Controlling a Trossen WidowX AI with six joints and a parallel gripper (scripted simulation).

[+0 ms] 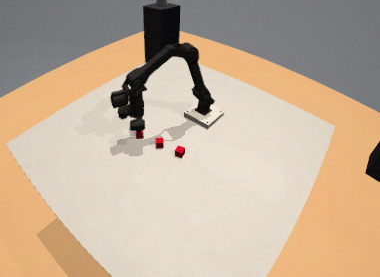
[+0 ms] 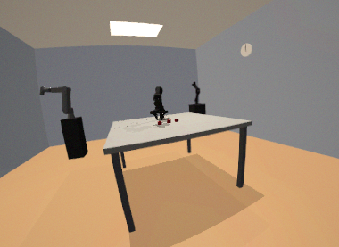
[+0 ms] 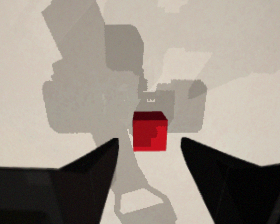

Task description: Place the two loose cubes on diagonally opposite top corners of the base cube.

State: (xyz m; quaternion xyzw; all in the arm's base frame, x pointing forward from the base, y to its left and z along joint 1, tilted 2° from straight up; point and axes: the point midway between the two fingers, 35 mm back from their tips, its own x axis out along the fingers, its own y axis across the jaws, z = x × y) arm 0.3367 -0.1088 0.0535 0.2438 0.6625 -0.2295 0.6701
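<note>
Three small red cubes lie in a row on the white table top [image 1: 225,191]. The left cube [image 1: 139,134] [image 3: 150,131] sits right under my gripper [image 1: 137,126] [image 3: 149,150]. The middle cube [image 1: 159,142] and the right cube [image 1: 180,151] stand apart from it. I cannot tell which of them is the fixed base. My gripper is open and points down, just above the left cube. In the wrist view the cube shows between and a little beyond the two dark fingers, which do not touch it. In the exterior view the cubes [image 2: 169,120] are tiny specks.
The arm's grey mounting plate [image 1: 204,116] sits behind the cubes on the right. A black pedestal [image 1: 161,26] stands beyond the far table edge. Another black box [image 1: 374,163] is at the right border.
</note>
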